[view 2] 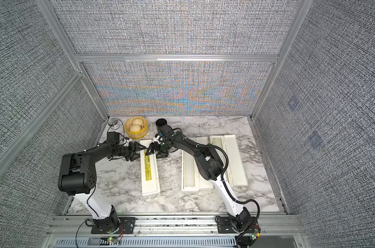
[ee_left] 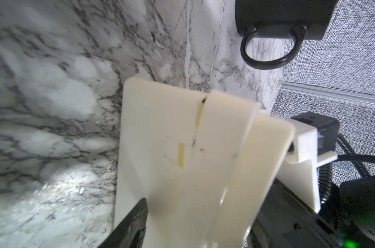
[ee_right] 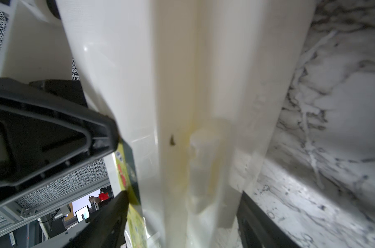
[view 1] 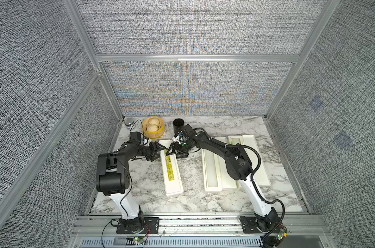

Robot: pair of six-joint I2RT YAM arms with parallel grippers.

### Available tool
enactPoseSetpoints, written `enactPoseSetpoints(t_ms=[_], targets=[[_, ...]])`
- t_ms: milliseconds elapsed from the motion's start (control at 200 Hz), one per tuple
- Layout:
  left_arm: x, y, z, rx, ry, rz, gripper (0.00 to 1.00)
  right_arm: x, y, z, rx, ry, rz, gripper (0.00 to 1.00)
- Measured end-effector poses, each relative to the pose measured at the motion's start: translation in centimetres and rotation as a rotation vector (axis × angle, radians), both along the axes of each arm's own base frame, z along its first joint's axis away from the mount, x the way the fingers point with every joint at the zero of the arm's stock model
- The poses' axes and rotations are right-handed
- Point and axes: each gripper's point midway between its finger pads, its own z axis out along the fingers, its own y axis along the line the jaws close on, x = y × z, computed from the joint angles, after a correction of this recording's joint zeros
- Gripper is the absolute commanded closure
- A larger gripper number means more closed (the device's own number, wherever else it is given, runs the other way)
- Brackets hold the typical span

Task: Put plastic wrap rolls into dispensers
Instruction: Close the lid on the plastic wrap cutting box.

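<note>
Plastic wrap roll (ee_right: 205, 167): it lies inside the labelled dispenser (view 1: 173, 189) and shows through a gap under the lid in the right wrist view. No loose roll shows on the desk (view 1: 190, 201).
Dispenser place: left of the desk's middle, well apart from the two open dispensers (view 1: 211, 171) nearer the right edge.
Long axis: it runs from the near edge toward the far edge, with the far end leaning slightly toward the left edge. The yellow label (view 1: 170, 167) faces up.
Left hand (view 1: 158, 152): at the dispenser's far end, on the side toward the left edge. Its fingers are spread with the dispenser seen between them, and one tip is over the lid's rim.
Right hand (view 1: 176, 152): at the same far end, on the opposite side. Its fingers stand wide astride the dispenser; I cannot tell whether they press its walls.
Nearer arm: neither. The hands face each other across the dispenser's width.
Coming move: the lid probably needs seating at the far end, so the push should go downward, across the long axis. The near end is unheld and may swing.
</note>
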Motion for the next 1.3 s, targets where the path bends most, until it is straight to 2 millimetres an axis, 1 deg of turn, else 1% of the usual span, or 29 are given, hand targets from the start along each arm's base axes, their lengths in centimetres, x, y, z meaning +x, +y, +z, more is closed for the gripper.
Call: enactPoseSetpoints(t_ms=[90,240,390,570,716,991,1116,1301], targets=[[0.7,0.1,-0.1,-0.001,-0.028,0.006,0.35,-0.1,0.1,-0.2,-0.004,0.004,0.0,0.22],[1.7,0.1,-0.2,-0.002,-0.091,0.006,0.4,-0.6,0.1,-0.6,-0.006,0.018,0.008,0.22],[2.3,0.1,0.0,0.001,-0.124,0.005,0.39,-1.3,0.0,-0.7,-0.004,0.026,0.022,0.22],[2.9,0.3,0.5,0.016,-0.106,0.008,0.37,-1.3,-0.3,-0.7,0.021,0.026,0.025,0.22],[3.2,0.3,0.8,0.019,-0.079,-0.007,0.36,-0.5,-0.3,-0.3,0.035,0.02,0.015,0.22],[4.0,-0.2,0.6,-0.016,-0.054,-0.054,0.36,2.3,-0.5,-0.2,0.048,-0.007,-0.03,0.23],[3.9,-0.4,0.4,-0.021,-0.053,-0.058,0.37,3.4,-0.3,-0.1,0.053,-0.01,-0.05,0.24],[4.1,-1.4,0.2,-0.015,-0.112,-0.062,0.38,3.9,-0.2,-0.1,0.044,0.016,-0.072,0.25]])
